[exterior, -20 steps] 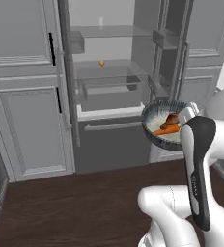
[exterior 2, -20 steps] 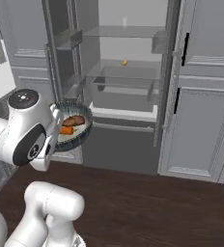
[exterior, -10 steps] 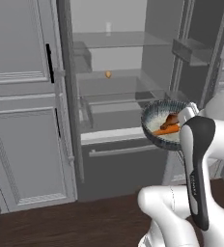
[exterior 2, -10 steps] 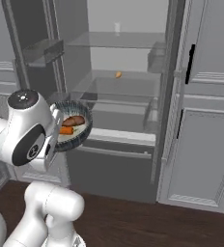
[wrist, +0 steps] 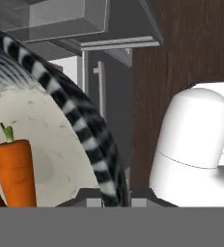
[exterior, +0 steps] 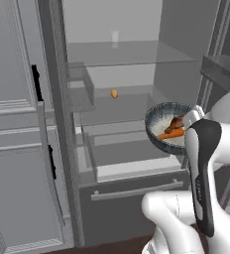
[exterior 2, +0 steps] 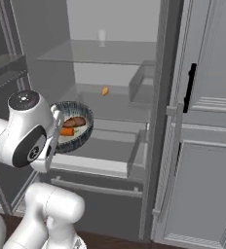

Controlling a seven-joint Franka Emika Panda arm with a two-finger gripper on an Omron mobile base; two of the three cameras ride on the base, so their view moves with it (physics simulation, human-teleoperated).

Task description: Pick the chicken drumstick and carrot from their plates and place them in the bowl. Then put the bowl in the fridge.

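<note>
Item: bowl (exterior: 161, 118), dark mottled rim, pale inside. Held by its rim in my end effector (wrist: 115, 195), which is closed on it, in front of the open fridge (exterior 2: 160, 73) at the level of the lower shelf.
Contents: carrot (exterior: 171, 133) and chicken drumstick (exterior: 175, 122), lying side by side, touching.
Fridge interior: small orange item (exterior: 114, 93) on the middle glass shelf; pale cup (exterior: 115, 37) on the shelf above.
</note>
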